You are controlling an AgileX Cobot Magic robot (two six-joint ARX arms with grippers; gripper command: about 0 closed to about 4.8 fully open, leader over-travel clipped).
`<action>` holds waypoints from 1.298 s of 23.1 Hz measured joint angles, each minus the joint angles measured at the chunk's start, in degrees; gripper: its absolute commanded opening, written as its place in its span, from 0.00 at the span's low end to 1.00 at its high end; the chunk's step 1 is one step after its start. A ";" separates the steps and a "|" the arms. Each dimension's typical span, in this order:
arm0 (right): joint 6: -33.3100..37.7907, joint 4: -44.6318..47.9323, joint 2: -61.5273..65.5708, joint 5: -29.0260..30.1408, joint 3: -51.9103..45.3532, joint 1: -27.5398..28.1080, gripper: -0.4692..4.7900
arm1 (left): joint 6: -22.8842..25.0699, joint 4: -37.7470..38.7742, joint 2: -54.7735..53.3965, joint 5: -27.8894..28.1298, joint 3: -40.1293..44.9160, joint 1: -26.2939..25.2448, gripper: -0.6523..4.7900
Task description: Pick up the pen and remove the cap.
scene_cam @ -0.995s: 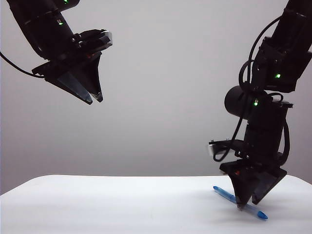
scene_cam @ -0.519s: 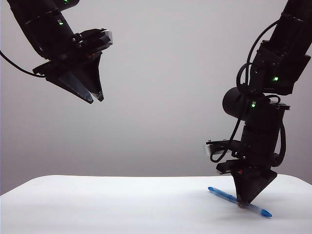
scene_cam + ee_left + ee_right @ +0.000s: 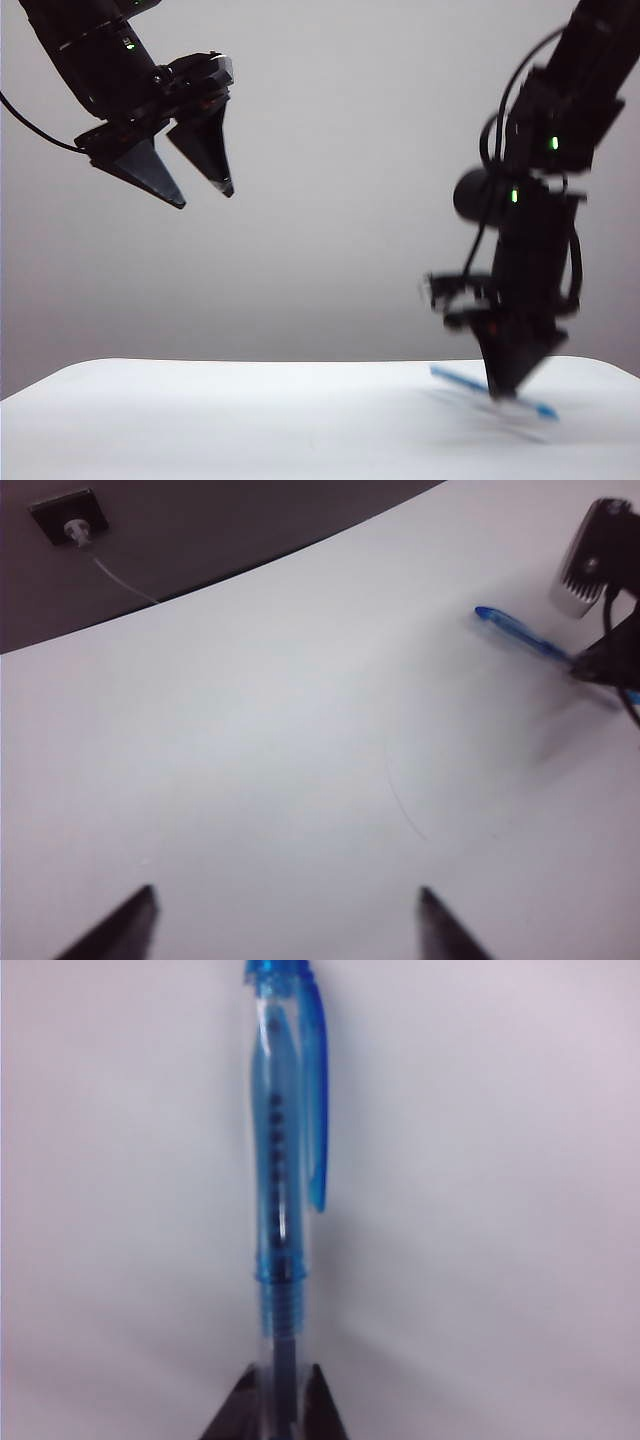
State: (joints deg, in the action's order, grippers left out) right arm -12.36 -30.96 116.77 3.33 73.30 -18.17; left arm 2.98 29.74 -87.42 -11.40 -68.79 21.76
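Observation:
The pen point(image 3: 462, 381) is a slim blue stick held slantwise just above the white table point(image 3: 200, 420) at the right, with its shadow beneath it. My right gripper point(image 3: 500, 393) points down and is shut on its middle. In the right wrist view the barrel point(image 3: 283, 1355) runs between the shut fingers of the right gripper point(image 3: 283, 1375). The cap point(image 3: 285, 1130), translucent blue with a blue clip, sits on the pen's end. My left gripper point(image 3: 205, 198) hangs high at the upper left, open and empty. From the left wrist the left gripper point(image 3: 287, 890) sees the pen point(image 3: 515, 630) far off.
The white table's far edge point(image 3: 250, 570) curves past a dark floor, where a wall socket point(image 3: 68, 518) with a thin cable sits. A plain grey wall stands behind the table.
My right gripper closed on the pen and raised it slightly off the table. The left gripper's jaws spread wide apart while that arm stayed up high.

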 measured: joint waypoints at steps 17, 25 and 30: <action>1.75 -13.20 -24.76 28.04 15.80 0.15 0.09 | -9.57 -21.44 1.79 -31.19 -0.11 -0.42 0.81; 1.79 -12.41 -37.42 36.54 15.78 0.24 0.09 | -25.40 -54.69 1.77 -47.41 -0.11 -0.35 0.81; 2.75 -10.32 -38.77 42.45 15.76 -0.07 0.09 | -40.79 -77.42 1.79 -47.74 -0.11 -0.02 0.81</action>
State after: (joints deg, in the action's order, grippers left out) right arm -9.61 -41.28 78.00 45.78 89.06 -18.24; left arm -37.80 -47.68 -85.62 -59.13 -68.90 21.74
